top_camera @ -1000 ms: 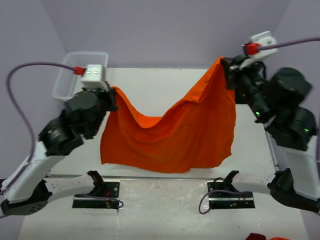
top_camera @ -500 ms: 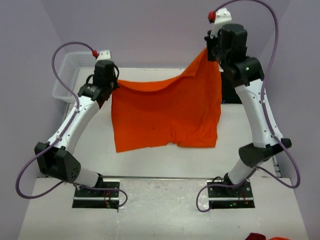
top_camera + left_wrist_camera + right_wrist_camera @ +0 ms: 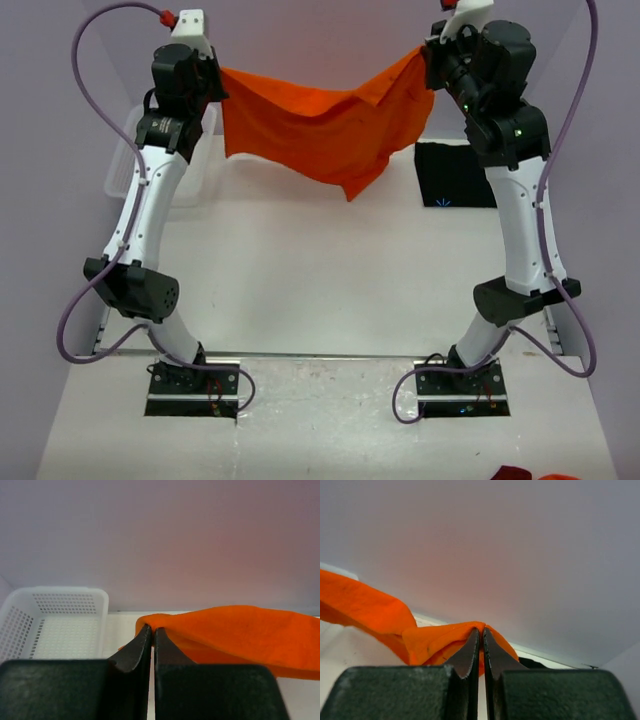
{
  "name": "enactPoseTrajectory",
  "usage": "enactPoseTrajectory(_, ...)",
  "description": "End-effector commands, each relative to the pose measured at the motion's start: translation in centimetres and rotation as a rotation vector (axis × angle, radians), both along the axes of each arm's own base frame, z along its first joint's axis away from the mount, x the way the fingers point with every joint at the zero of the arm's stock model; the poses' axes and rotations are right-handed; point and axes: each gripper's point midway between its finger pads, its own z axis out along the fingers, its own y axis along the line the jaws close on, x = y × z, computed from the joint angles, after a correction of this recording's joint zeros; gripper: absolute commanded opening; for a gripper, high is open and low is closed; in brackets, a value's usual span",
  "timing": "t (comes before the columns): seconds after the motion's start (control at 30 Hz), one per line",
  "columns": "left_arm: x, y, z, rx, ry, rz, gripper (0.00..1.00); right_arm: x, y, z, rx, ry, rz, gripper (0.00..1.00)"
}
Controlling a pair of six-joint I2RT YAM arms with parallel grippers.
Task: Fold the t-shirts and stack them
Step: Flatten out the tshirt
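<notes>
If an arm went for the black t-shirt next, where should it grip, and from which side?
Probably a near corner on its exposed left edge, pinched from above: the black t-shirt lies flat on the table, and the right arm hides its right side.

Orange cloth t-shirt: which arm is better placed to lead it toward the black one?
Right, likely. The right gripper, shut on the orange cloth t-shirt, hangs near the black cloth t-shirt; the left gripper holds the far corner by the white mesh basket.
</notes>
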Motion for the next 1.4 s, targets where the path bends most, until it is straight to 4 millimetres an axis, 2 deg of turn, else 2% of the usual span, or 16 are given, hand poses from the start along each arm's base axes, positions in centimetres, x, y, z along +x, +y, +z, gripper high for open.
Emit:
enactPoseTrajectory(0.0,-4.3,0.4,8.9,0.021,-0.235,-0.052,0.0,-4.1,-1.5,6.4,0.039,-0.184,0.046,0.0)
enactPoseTrajectory(0.17,-7.8,0.8,9.8,0.01,-0.26,-0.069,0.0,-7.3,-1.3,7.3,0.086,-0.18,0.084,0.0)
enactPoseTrajectory(0.27,-10.8,1.0,11.5,0.0,-0.284,-0.081,0.0,-11.6,-2.0,9.8,0.094,-0.252,0.094,0.0)
enactPoseTrajectory(0.3,-12.8,1.2,12.8,-0.006,-0.316,-0.09,0.0,-14.4,-2.8,11.4,0.109,-0.3,0.102,0.0)
enactPoseTrajectory(0.37,-14.7,1.3,13.3,-0.009,-0.324,-0.104,0.0,-17.6,-3.2,12.9,0.127,-0.341,0.13,0.0)
enactPoseTrajectory(0.4,-17.2,1.5,14.9,-0.014,-0.371,-0.118,0.0,-19.0,-3.3,13.4,0.134,-0.359,0.146,0.0)
enactPoseTrajectory(0.43,-18.3,1.5,14.8,-0.015,-0.373,-0.124,0.0,-22.0,-3.9,14.5,0.157,-0.403,0.175,0.0)
enactPoseTrajectory(0.5,-21.6,2.0,16.4,-0.019,-0.426,-0.132,0.0,-24.7,-4.4,15.5,0.18,-0.436,0.214,0.0)
enactPoseTrajectory(0.63,-25.6,2.4,17.7,-0.021,-0.461,-0.145,0.0,-30.3,-5.0,16.6,0.243,-0.488,0.335,0.0)
enactPoseTrajectory(0.77,-26.4,2.3,18.6,-0.016,-0.491,-0.159,0.0,-31.7,-4.9,17.3,0.261,-0.515,0.38,0.0)
enactPoseTrajectory(0.83,-25.1,2.2,18.7,-0.021,-0.485,-0.154,0.0,-31.3,-4.8,17.8,0.266,-0.534,0.37,0.0)
enactPoseTrajectory(0.97,-21.8,1.4,18.4,-0.028,-0.476,-0.166,0.0,-27.8,-3.8,17.7,0.245,-0.516,0.325,0.0)
enactPoseTrajectory(1.1,-17.4,0.6,17.0,-0.026,-0.427,-0.164,0.0,-21.5,-1.7,16.0,0.178,-0.442,0.26,0.0)
enactPoseTrajectory(1.2,-14.8,0.4,16.0,-0.016,-0.403,-0.155,0.0,-18.4,-0.8,14.9,0.129,-0.413,0.219,0.0)
enactPoseTrajectory(1.23,-14.0,0.4,15.5,-0.008,-0.396,-0.148,0.0,-16.0,-0.4,13.8,0.111,-0.379,0.185,0.0)
enactPoseTrajectory(1.37,-9.9,0.4,12.4,0.026,-0.318,-0.113,0.0,-12.7,0.1,12.6,0.085,-0.344,0.154,0.0)
